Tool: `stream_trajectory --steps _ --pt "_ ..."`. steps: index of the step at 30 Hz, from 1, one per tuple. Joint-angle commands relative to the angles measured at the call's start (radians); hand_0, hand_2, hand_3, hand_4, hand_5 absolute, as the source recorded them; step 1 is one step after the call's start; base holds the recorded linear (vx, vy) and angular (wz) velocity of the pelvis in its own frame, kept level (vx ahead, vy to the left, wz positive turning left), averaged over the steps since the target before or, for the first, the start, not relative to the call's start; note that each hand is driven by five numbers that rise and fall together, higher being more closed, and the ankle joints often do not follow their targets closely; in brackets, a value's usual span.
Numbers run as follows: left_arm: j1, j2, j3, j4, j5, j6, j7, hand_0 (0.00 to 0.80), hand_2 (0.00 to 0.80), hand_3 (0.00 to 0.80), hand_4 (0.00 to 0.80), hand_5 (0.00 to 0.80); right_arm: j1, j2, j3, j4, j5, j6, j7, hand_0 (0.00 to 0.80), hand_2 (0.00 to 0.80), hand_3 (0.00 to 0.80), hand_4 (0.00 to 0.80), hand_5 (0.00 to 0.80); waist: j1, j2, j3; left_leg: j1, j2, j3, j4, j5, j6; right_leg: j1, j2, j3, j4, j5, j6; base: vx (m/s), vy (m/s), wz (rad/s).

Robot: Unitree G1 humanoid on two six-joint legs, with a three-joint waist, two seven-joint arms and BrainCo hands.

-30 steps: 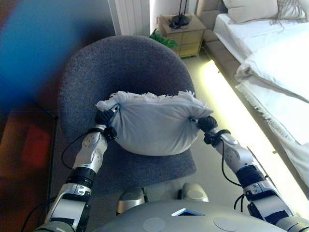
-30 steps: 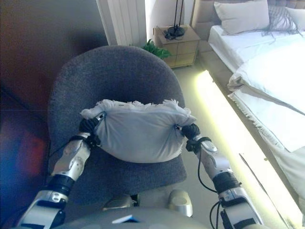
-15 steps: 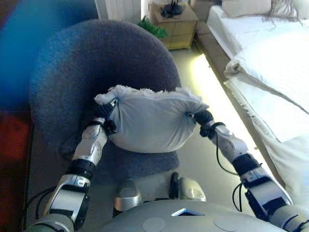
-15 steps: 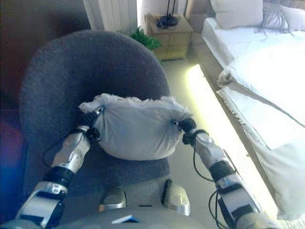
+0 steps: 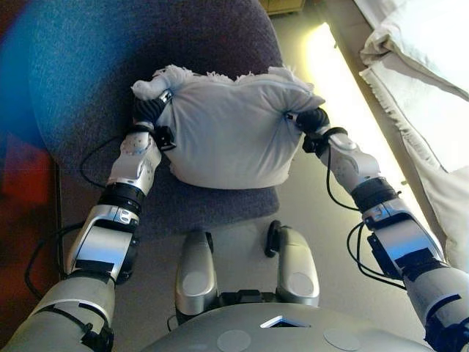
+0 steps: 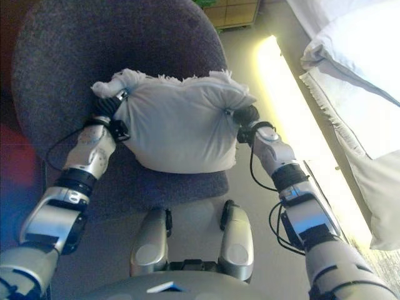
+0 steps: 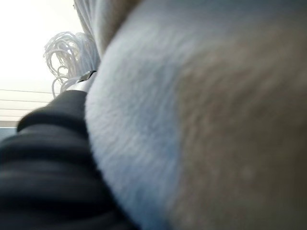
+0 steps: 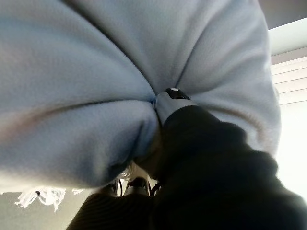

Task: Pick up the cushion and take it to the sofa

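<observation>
The cushion (image 5: 231, 128) sits in the upper middle of the frame, held up between both hands in front of the grey armchair (image 5: 88, 66) that fills the upper left. Nearest in, the left hand (image 5: 150, 111) grips the cushion's left end and the right hand (image 5: 311, 121) its right end; in each, fabric puckers inward around the dark cover, so both look closed on the cloth (the fingertips themselves are buried in it). The right wrist view shows the folds converging where that hand (image 8: 192, 143) pinches in.

My reading is that the carry is under way, and doing it well means keeping both hands level and equally squeezed so the soft body does not sag out from between them, and holding it high enough to clear the chair seat.

The cushion is pale blue-grey, plump, soft-napped, with a white fringe (image 5: 220, 73) along its top edge. Beyond, at the upper right, lies white bedding (image 5: 425, 51) beside a bright strip of floor (image 5: 344, 88). No sofa can be picked out with certainty.
</observation>
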Motion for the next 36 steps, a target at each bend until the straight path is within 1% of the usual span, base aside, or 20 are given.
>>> stream_trajectory --steps 1,3,5,8,11,13,15,17,19,22,26,29,31,32,33,34,36 --pt "-0.206 -0.001 -0.058 0.024 -0.043 -0.061 -0.003 0.8 0.8 0.8 0.8 0.8 -0.13 0.042 0.037 -0.015 0.057 -0.075 0.037 0.8 0.8 0.8 0.8 0.8 -0.009 0.009 -0.019 0.034 -0.006 0.031 0.089 -0.156 0.051 0.066 -0.054 0.037 -0.075 0.059 0.057 0.045 -0.015 -0.07" --pt "-0.231 0.009 -0.063 0.047 -0.066 -0.068 0.002 0.8 0.8 0.8 0.8 0.8 -0.149 0.04 0.045 -0.012 0.064 -0.077 0.024 0.8 0.8 0.8 0.8 0.8 -0.011 0.01 -0.018 0.038 -0.006 0.032 0.084 -0.154 0.048 0.07 -0.054 0.037 -0.079 0.058 0.056 0.043 -0.01 -0.08" --pt "-0.257 0.017 -0.064 0.069 -0.089 -0.096 0.008 0.8 0.8 0.8 0.8 0.8 -0.172 0.041 0.051 -0.013 0.076 -0.084 0.017 0.8 0.8 0.8 0.8 0.8 -0.014 0.012 -0.02 0.046 -0.005 0.034 0.073 -0.148 0.043 0.079 -0.053 0.033 -0.085 0.054 0.052 0.068 0.0 -0.24" --pt "-0.278 0.016 -0.058 0.064 -0.102 -0.11 0.012 0.8 0.8 0.8 0.8 0.8 -0.203 0.045 0.061 -0.013 0.048 -0.091 0.012 0.8 0.8 0.8 0.8 0.8 -0.011 0.013 -0.025 0.058 -0.005 0.035 0.059 -0.143 0.036 0.095 -0.051 0.029 -0.099 0.053 0.049 0.11 -0.013 -0.02" --pt "-0.297 0.011 -0.077 0.066 -0.066 -0.074 0.01 0.8 0.8 0.8 0.8 0.8 -0.237 0.047 0.091 0.004 0.05 -0.045 -0.003 0.8 0.8 0.8 0.8 0.8 -0.007 0.016 -0.041 0.085 -0.002 0.034 0.025 -0.126 0.03 0.13 -0.044 0.024 -0.13 0.055 0.044 0.171 -0.021 -0.01" --pt "-0.322 0.014 -0.092 0.083 -0.088 -0.032 0.012 0.8 0.8 0.8 0.8 0.8 -0.247 0.041 0.105 0.011 0.068 -0.011 0.017 0.8 0.8 0.8 0.8 0.8 -0.007 0.014 -0.053 0.098 -0.003 0.037 0.003 -0.114 0.026 0.149 -0.041 0.02 -0.159 0.061 0.045 0.146 -0.034 0.0" --pt "-0.382 0.017 -0.108 0.142 -0.129 -0.005 0.028 0.8 0.8 0.8 0.8 0.8 -0.27 0.044 0.128 0.02 0.075 0.001 0.038 0.8 0.8 0.8 0.8 0.8 -0.012 0.014 -0.054 0.09 -0.003 0.038 -0.008 -0.102 0.019 0.143 -0.037 0.019 -0.172 0.068 0.047 0.017 -0.032 0.03" --pt "-0.432 0.022 -0.116 0.196 -0.152 -0.017 0.031 0.8 0.8 0.8 0.8 0.8 -0.298 0.056 0.156 0.027 0.068 -0.003 0.043 0.8 0.8 0.8 0.8 0.8 -0.019 0.018 -0.043 0.068 -0.001 0.035 -0.009 -0.092 0.012 0.12 -0.034 0.022 -0.173 0.072 0.046 -0.07 -0.001 0.05" --pt "-0.454 0.028 -0.124 0.212 -0.165 -0.041 0.032 0.8 0.8 0.8 0.8 0.8 -0.319 0.059 0.176 0.018 0.072 -0.013 0.045 0.8 0.8 0.8 0.8 0.8 -0.025 0.023 -0.024 0.042 0.004 0.035 -0.001 -0.086 0.006 0.095 -0.033 0.028 -0.166 0.074 0.043 -0.086 0.023 0.01" --pt "-0.462 0.034 -0.121 0.218 -0.176 -0.07 0.019 0.8 0.8 0.8 0.8 0.8 -0.308 0.067 0.184 -0.027 0.1 -0.021 0.053 0.8 0.8 0.8 0.8 0.8 -0.037 0.027 -0.005 0.019 0.013 0.041 0.011 -0.087 0.007 0.061 -0.034 0.043 -0.145 0.072 0.043 -0.044 0.021 -0.06" --pt "-0.462 0.021 -0.118 0.218 -0.192 -0.127 0.002 0.8 0.8 0.8 0.8 0.8 -0.253 0.077 0.203 -0.109 0.07 0.006 0.045 0.8 0.8 0.8 0.8 0.8 -0.054 0.023 0.011 -0.001 0.019 0.049 0.026 -0.089 0.007 0.036 -0.033 0.057 -0.135 0.075 0.047 0.002 0.003 -0.01" --pt "-0.471 0.015 -0.119 0.209 -0.185 -0.118 0.017 0.8 0.8 0.8 0.8 0.8 -0.237 0.076 0.211 -0.124 0.043 0.023 0.046 0.8 0.8 0.8 0.8 0.8 -0.06 0.022 0.023 -0.01 0.021 0.052 0.032 -0.089 0.006 0.018 -0.035 0.064 -0.126 0.079 0.052 -0.014 0.015 -0.1" --pt "-0.492 0.013 -0.126 0.227 -0.18 -0.079 0.001 0.8 0.8 0.8 0.8 0.8 -0.252 0.079 0.217 -0.103 0.055 0.057 0.05 0.791 0.791 0.791 0.791 0.791 -0.065 0.024 0.034 -0.023 0.026 0.058 0.042 -0.089 0.006 0.003 -0.036 0.068 -0.117 0.079 0.053 -0.033 0.021 -0.09" --pt "-0.5 0.012 -0.133 0.242 -0.177 -0.074 -0.004 0.8 0.8 0.8 0.8 0.8 -0.259 0.078 0.22 -0.09 0.059 0.061 0.052 0.238 0.238 0.238 0.238 0.238 -0.067 0.025 0.036 -0.026 0.028 0.06 0.041 -0.088 0.006 0.0 -0.036 0.07 -0.117 0.081 0.054 -0.021 0.015 -0.04" --pt "-0.506 0.012 -0.138 0.252 -0.177 -0.072 -0.004 0.075 0.075 0.075 0.075 0.075 -0.264 0.074 0.222 -0.078 0.064 0.061 0.053 0.0 0.0 0.0 0.0 0.0 -0.069 0.025 0.037 -0.026 0.029 0.062 0.039 -0.085 0.006 -0.001 -0.036 0.07 -0.12 0.082 0.053 -0.013 0.016 -0.03" --pt "-0.511 0.013 -0.141 0.26 -0.18 -0.069 0.001 0.0 0.0 0.0 0.0 0.0 -0.267 0.07 0.225 -0.067 0.071 0.061 0.05 0.0 0.0 0.0 0.0 0.0 -0.071 0.025 0.038 -0.025 0.03 0.064 0.036 -0.083 0.006 0.0 -0.037 0.07 -0.123 0.084 0.053 0.0 0.0 0.0" --pt "-0.514 0.017 -0.141 0.272 -0.199 -0.071 0.014 0.0 0.0 0.0 0.0 0.0 -0.265 0.064 0.221 -0.052 0.095 0.049 0.024 0.0 0.0 0.0 0.0 0.0 -0.074 0.026 0.039 -0.021 0.031 0.067 0.028 -0.078 0.004 0.002 -0.037 0.069 -0.13 0.087 0.054 0.0 0.0 0.0"
